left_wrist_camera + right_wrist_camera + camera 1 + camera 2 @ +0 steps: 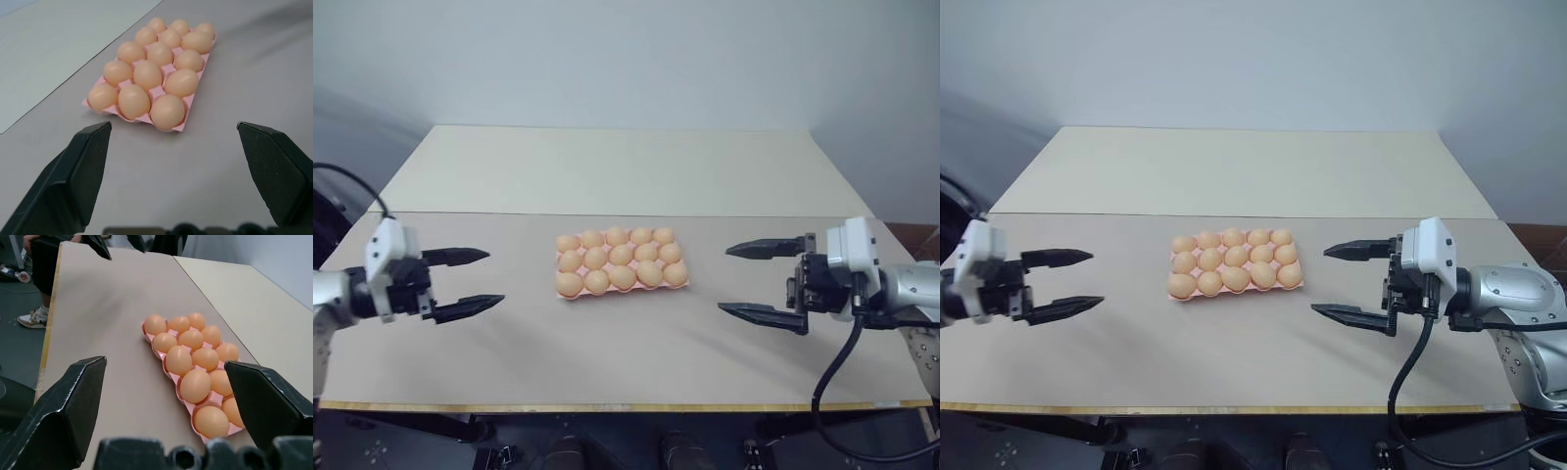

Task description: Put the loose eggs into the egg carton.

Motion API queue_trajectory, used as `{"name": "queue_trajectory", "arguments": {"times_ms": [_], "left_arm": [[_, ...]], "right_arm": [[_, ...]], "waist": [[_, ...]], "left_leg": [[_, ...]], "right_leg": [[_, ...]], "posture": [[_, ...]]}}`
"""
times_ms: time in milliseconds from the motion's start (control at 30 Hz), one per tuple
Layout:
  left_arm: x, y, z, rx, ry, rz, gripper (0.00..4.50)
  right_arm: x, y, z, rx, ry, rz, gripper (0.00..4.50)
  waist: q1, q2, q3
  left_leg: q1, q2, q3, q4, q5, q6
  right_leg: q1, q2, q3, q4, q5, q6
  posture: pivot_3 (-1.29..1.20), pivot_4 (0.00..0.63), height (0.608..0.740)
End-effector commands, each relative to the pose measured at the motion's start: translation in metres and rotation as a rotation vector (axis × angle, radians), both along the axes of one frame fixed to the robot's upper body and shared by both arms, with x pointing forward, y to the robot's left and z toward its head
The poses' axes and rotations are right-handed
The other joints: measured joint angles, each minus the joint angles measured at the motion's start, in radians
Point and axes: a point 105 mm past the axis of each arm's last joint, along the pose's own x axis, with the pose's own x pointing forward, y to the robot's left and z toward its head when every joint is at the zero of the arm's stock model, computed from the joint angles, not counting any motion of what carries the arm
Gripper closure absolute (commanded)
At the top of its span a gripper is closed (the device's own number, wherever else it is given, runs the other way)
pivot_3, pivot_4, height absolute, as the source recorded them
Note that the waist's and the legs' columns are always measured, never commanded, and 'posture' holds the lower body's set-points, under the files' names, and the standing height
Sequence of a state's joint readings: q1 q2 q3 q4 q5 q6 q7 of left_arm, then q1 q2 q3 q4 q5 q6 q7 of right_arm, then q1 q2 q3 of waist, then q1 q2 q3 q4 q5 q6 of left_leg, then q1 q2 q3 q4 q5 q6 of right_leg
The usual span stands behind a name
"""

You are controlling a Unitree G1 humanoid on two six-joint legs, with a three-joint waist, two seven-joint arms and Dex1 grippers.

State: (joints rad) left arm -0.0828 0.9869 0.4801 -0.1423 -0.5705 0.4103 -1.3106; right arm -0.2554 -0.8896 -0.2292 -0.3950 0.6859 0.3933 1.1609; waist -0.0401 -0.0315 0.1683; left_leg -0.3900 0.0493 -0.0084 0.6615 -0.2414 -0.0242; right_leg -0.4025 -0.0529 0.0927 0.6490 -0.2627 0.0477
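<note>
The pink egg carton [570, 296] lies flat in the middle of the tan table. Tan-orange eggs [622, 278] sit in its cups, three rows of several, and no cup looks bare. No loose eggs lie on the table in view. My left gripper [495, 278] hovers to the carton's left, open and empty, pointing at it. My right gripper [724, 281] hovers to the carton's right, also open and empty, pointing back at it. Both stand well apart from the carton. The left wrist view looks between black fingers [83, 166] at the carton [142, 119].
A cream table [626, 166] adjoins the tan one behind the carton. The tan table's front edge [607, 405] runs close to me. In the right wrist view, a person's shoe [32, 320] stands on the floor past the table's side.
</note>
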Motion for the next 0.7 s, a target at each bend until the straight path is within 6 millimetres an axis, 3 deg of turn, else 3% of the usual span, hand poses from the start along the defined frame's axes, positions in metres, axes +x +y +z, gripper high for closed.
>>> {"name": "queue_trajectory", "arguments": {"times_ms": [33,200,700], "left_arm": [[-0.019,-0.008,0.020,-0.012,-0.066,0.016,0.03],[-0.032,-0.010,0.019,-0.035,-0.076,0.095,0.03],[-0.038,-0.015,0.015,-0.063,-0.029,0.105,0.03]], "right_arm": [[0.002,-0.003,0.004,-0.003,-0.037,0.008,0.00],[0.006,-0.006,0.003,-0.001,-0.025,0.001,0.00],[0.007,-0.006,0.001,-0.009,-0.004,0.006,0.00]], "waist": [[0.001,0.000,0.000],[0.001,0.000,0.000],[-0.002,0.000,0.000]], "left_leg": [[0.000,0.000,0.000,0.000,0.000,0.000],[0.000,0.000,0.000,0.000,0.000,0.000],[0.000,0.000,0.001,0.000,0.000,0.000]], "right_leg": [[0.000,0.000,0.000,0.000,0.000,0.000],[0.000,0.000,0.000,0.000,0.000,0.000],[0.000,0.000,0.001,0.000,0.000,0.000]], "posture": [[0.00,0.150,0.740],[0.00,0.150,0.740],[0.00,0.150,0.740]]}}
